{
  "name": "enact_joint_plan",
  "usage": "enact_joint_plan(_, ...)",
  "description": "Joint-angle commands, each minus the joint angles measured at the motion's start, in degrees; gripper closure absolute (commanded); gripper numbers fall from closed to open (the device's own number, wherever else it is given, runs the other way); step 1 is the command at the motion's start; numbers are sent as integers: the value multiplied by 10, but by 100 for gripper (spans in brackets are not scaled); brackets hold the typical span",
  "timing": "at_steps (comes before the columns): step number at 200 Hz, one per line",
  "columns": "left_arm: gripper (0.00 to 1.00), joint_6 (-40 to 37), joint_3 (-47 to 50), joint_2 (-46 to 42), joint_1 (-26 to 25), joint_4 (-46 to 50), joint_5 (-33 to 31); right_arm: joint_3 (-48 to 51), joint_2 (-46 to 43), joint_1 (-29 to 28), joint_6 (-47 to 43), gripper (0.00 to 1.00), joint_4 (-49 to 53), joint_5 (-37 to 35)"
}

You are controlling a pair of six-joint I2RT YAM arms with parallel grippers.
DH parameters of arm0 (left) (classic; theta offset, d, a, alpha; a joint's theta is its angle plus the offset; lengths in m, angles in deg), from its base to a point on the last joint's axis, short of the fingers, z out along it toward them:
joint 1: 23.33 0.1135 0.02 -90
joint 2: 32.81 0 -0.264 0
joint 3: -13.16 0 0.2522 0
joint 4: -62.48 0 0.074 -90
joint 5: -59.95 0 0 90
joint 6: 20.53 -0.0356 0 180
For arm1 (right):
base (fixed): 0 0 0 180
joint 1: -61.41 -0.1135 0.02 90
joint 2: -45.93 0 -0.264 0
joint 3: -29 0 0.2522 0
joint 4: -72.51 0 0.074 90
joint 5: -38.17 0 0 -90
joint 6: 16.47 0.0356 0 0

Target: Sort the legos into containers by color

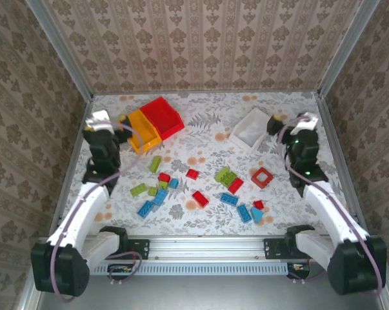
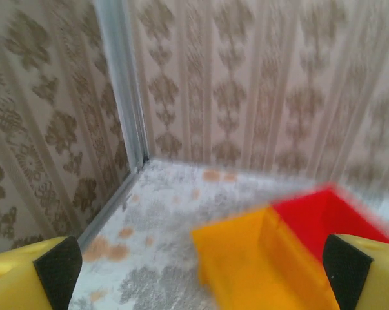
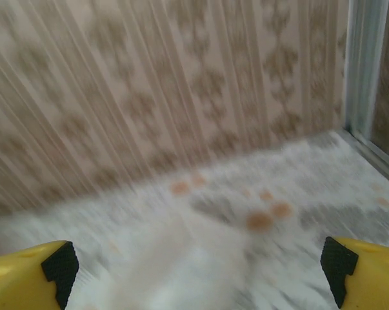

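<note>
Left claw [image 2: 200,274] spread wide, holding nothing, just beside yellow bin [image 1: 142,132]. Yellow touches red bin [image 1: 163,116], far left. Right claw [image 3: 200,271] spread wide, empty, beside white bin [image 1: 251,129], far right. Legos [image 1: 200,198] lie scattered across near-middle surface [image 1: 207,148].

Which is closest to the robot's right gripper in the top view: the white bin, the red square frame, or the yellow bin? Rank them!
1. White bin: just beside the right gripper, far right.
2. Red square frame: on the right, nearer the arm bases.
3. Yellow bin: way across on the left side.
</note>
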Motion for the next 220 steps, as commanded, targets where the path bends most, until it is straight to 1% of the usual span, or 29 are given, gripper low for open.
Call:
enact_joint_plan(1, 0, 220, -87, 36, 56, 302, 57, 18, -10, 50, 179, 0, 100, 138)
enact_joint_plan(5, 0, 216, -96, 49, 77, 301, 107, 4, -3, 54, 185, 0, 121, 144)
enact_joint_plan(10, 4, 220, -113, 69, 101, 307, 164, -24, 10, 51, 183, 1, 168, 130)
enact_joint_plan(17, 10, 231, -148, 102, 121, 342, 198, -66, 30, 39, 179, 6, 246, 92)
enact_joint_plan(27, 14, 229, -211, 159, 132, 409, 201, -111, 60, 31, 180, 10, 323, 57)
enact_joint_plan(40, 19, 208, -293, 239, 135, 485, 202, -149, 92, 31, 178, 17, 368, 57)
enact_joint_plan(55, 21, 193, -347, 312, 137, 514, 224, -179, 126, 31, 172, 17, 393, 74)
enact_joint_plan(69, 21, 185, -379, 364, 136, 521, 240, -206, 162, 31, 167, 15, 410, 91)
enact_joint_plan(94, 22, 173, -419, 443, 134, 527, 247, -244, 219, 29, 167, 15, 420, 122)
enact_joint_plan(105, 25, 165, -431, 471, 127, 526, 256, -261, 239, 27, 167, 14, 426, 132)
enact_joint_plan(113, 28, 158, -440, 490, 122, 529, 259, -275, 270, 24, 165, 14, 430, 134)
enact_joint_plan(134, 31, 141, -455, 525, 107, 528, 245, -305, 312, 21, 164, 14, 442, 133)
enact_joint_plan(156, 45, 127, -470, 556, 96, 533, 243, -333, 355, 20, 164, 20, 454, 138)
enact_joint_plan(173, 59, 113, -475, 572, 89, 537, 234, -349, 383, 14, 161, 22, 459, 133)
enact_joint_plan(190, 66, 98, -475, 583, 79, 538, 217, -367, 411, 7, 158, 25, 471, 115)
enact_joint_plan(199, 73, 90, -474, 586, 76, 537, 213, -374, 426, 6, 157, 27, 474, 111)
enact_joint_plan(220, 83, 79, -469, 591, 67, 532, 204, -392, 469, 4, 156, 32, 474, 104)
